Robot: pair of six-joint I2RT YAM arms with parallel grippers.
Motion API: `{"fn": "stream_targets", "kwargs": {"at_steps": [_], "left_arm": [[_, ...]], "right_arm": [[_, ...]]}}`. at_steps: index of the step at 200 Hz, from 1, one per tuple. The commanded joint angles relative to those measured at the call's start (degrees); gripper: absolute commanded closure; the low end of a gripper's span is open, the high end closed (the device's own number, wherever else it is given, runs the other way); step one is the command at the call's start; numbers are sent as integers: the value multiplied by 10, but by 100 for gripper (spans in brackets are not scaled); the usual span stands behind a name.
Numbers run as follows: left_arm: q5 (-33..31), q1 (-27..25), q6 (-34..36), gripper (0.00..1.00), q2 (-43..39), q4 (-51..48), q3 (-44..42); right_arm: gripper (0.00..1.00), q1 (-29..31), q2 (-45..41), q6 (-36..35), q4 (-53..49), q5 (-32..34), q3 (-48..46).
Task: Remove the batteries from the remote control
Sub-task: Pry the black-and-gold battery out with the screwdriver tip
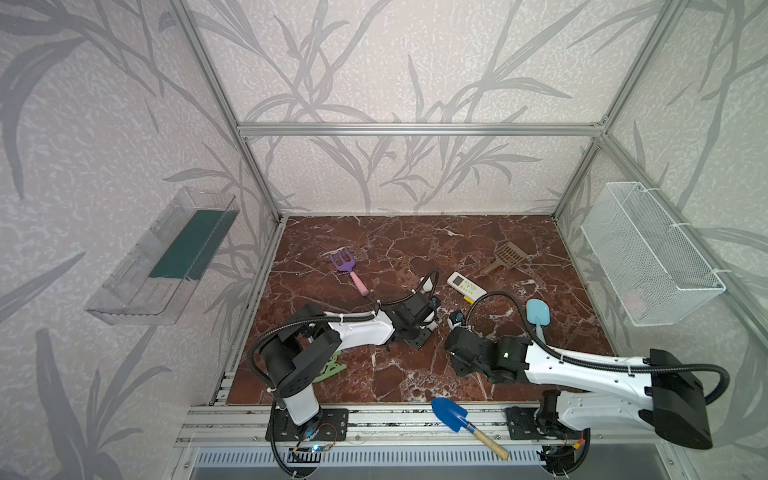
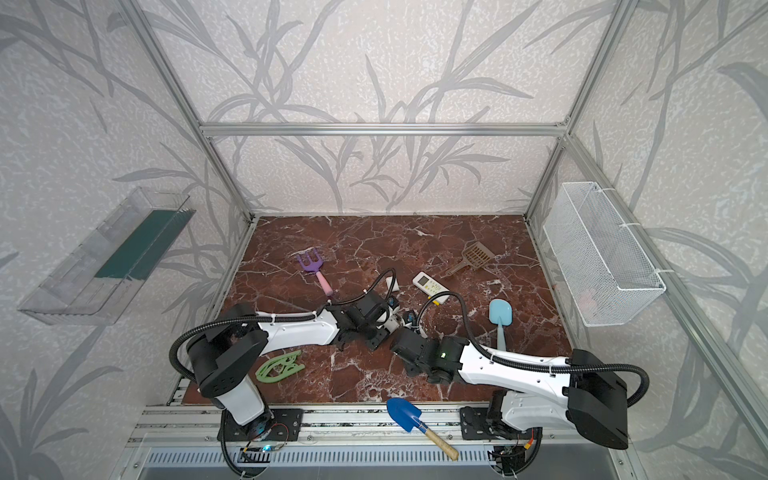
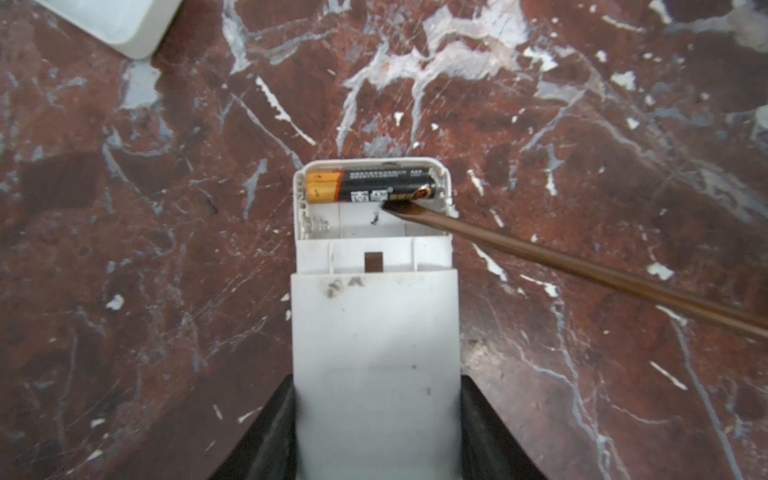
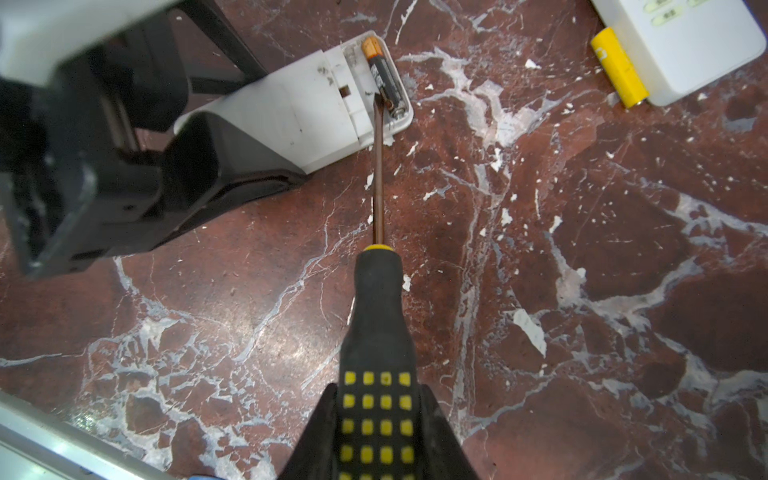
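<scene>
Batteries: one black-and-orange battery [image 3: 372, 188] sits in the end slot of the open remote [image 3: 374, 332], well ahead of the left pincer [image 3: 376, 384], which clamps the remote's body. The right pincer [image 4: 378, 390] grips a screwdriver [image 4: 378, 291], whose tip touches that battery. A yellow battery [image 4: 619, 68] lies on the table [image 4: 582, 249] just beside a second remote [image 4: 685, 45].

Two remotes: a held remote [image 3: 374, 332] and a loose remote [image 1: 466, 286]. Two batteries show: a black battery [image 3: 382, 189] and a yellow battery [image 4: 619, 68]. One screwdriver [image 4: 378, 316]. Two shovels: a blue shovel [image 1: 449, 413] and a pale shovel [image 1: 538, 313]. One purple fork [image 1: 343, 262], one brown scoop [image 1: 507, 253], one green frame [image 2: 264, 371], one wire basket [image 1: 648, 249], one clear bin [image 1: 137, 282].
</scene>
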Motion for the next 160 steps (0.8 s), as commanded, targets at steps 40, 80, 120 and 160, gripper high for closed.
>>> {"fn": "stream_targets", "kwargs": {"at_steps": [40, 80, 120, 160], "left_arm": [[17, -8, -14, 74, -7, 15, -2], [19, -9, -23, 74, -7, 17, -3], [18, -9, -26, 74, -10, 17, -3], [-1, -9, -27, 74, -8, 12, -5]], "right_arm": [[100, 7, 40, 14, 14, 16, 4], [100, 8, 59, 15, 35, 13, 1], [100, 9, 69, 17, 59, 14, -8], [100, 8, 45, 9, 26, 31, 0]]}}
